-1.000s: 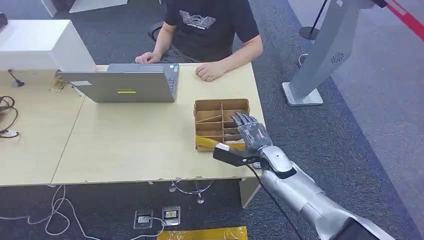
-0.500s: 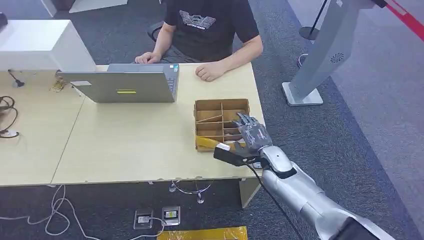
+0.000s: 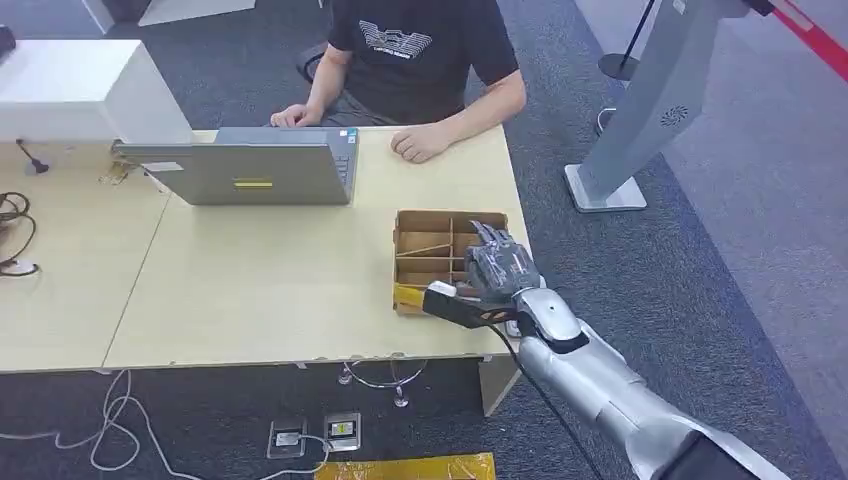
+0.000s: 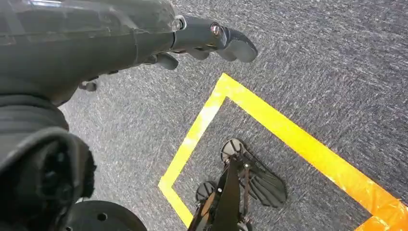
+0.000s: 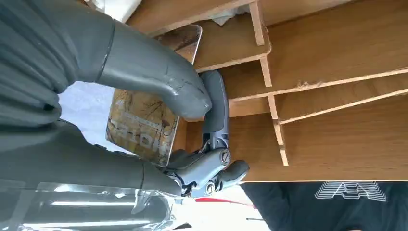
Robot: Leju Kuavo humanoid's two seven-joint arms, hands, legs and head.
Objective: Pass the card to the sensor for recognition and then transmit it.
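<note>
One card (image 5: 144, 115) sits pinched in my right hand (image 3: 497, 272), over one box (image 3: 430, 245) on the worktop (image 3: 250, 290). My left hand (image 4: 202, 41) hangs slack, holding nothing.

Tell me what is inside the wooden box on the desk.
The wooden box holds thin wooden dividers. The right robot hand pinches a brown printed card at the box; the slot beneath the robot hand is covered.

The card (image 5: 144, 120) bears lettering, turned and too partial to read.
</note>
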